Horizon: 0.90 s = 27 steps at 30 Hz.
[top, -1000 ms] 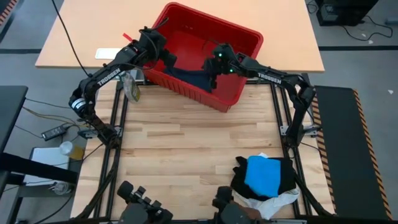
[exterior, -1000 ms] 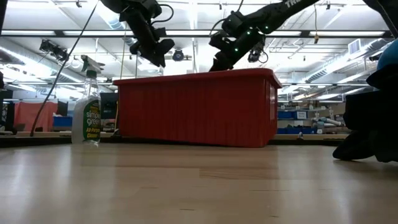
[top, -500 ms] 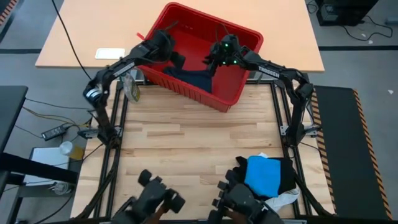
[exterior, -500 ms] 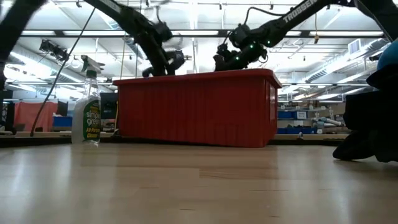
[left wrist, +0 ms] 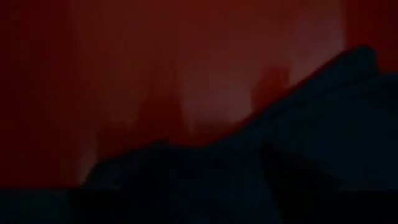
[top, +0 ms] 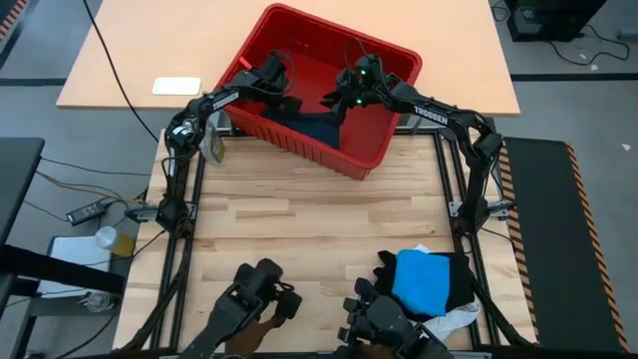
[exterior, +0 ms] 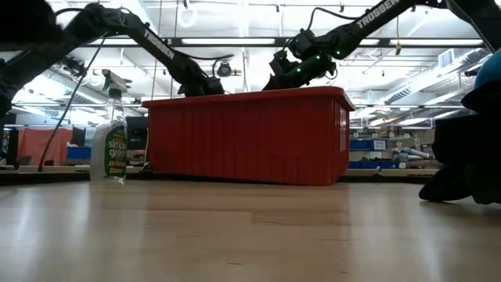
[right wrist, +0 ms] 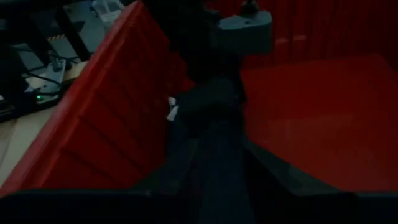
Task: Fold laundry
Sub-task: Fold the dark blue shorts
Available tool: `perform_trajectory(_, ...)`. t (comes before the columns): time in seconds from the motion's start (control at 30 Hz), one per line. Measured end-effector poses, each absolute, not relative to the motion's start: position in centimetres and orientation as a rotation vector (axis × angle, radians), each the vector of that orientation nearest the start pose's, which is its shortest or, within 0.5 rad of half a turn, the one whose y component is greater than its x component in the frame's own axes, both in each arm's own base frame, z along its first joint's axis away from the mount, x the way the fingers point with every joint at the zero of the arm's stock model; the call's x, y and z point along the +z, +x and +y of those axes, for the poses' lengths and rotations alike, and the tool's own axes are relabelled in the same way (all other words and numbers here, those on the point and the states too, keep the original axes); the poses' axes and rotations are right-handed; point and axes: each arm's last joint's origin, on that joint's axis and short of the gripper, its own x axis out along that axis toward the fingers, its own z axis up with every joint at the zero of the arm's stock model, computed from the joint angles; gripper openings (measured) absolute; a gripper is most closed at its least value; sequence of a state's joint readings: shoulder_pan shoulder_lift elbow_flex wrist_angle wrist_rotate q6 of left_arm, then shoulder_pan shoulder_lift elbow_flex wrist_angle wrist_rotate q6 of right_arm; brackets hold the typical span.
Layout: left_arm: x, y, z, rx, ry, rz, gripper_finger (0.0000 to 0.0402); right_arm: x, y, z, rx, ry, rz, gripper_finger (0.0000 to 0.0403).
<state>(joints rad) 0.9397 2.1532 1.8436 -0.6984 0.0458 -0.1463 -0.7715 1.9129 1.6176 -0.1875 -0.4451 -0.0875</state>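
Note:
A dark navy garment [top: 311, 126] lies crumpled on the floor of the red basket [top: 394, 60], against its near wall. Both arms reach into the basket. My left gripper [top: 282, 97] is low over the garment's left part; the left wrist view shows only dark cloth [left wrist: 298, 137] and red wall. My right gripper [top: 344, 103] holds the garment's right part [right wrist: 214, 149] between its partly open fingers. A stack with a bright blue garment [top: 427, 281] on a black one [top: 461, 284] and a white one [top: 447, 321] rests on the table's near right corner.
The basket's red walls [right wrist: 106, 118] close in both grippers. A spray bottle [exterior: 109, 149] stands on the table left of the basket. The bare wooden table [top: 299, 229] lies between the basket and the stack. A white pad [top: 176, 86] lies on the far table.
My left gripper has moved right and down from above the basket's left rim into the basket, dropping behind its wall in the low view. My right gripper has shifted a little toward the far edge and stayed over the dark garment. The garment has not moved.

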Motion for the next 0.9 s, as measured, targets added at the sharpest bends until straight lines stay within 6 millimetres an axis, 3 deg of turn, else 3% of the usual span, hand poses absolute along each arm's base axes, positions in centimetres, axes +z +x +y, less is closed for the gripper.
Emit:
perform_trajectory(0.2,21.6,26.9,37.7,0.951,-0.505,1.021,0.0333,29.6,32.7,-30.0,-0.295,0.160,0.403,0.0128)
perform_trajectory(0.43,19.8,26.4,36.9,0.855,-0.531,1.204,0.0317,29.9,32.9,-30.2,-0.294,0.134,0.369,0.0128)
perform_trajectory(0.6,17.9,26.9,36.2,0.737,-0.556,1.309,0.0251,30.0,32.9,-30.1,-0.260,0.153,0.359,0.0128)
perform_trajectory(0.7,17.7,27.6,35.8,0.713,-0.508,1.326,0.0174,30.0,32.9,-30.0,-0.252,0.173,0.355,0.0128)
perform_trajectory(0.83,18.1,28.1,35.8,0.702,-0.494,1.310,0.0042,30.0,32.9,-30.0,-0.253,0.177,0.355,0.0128)
perform_trajectory(0.9,18.8,28.5,36.1,0.691,-0.509,1.273,0.0023,30.0,32.9,-30.0,-0.253,0.177,0.355,0.0128)
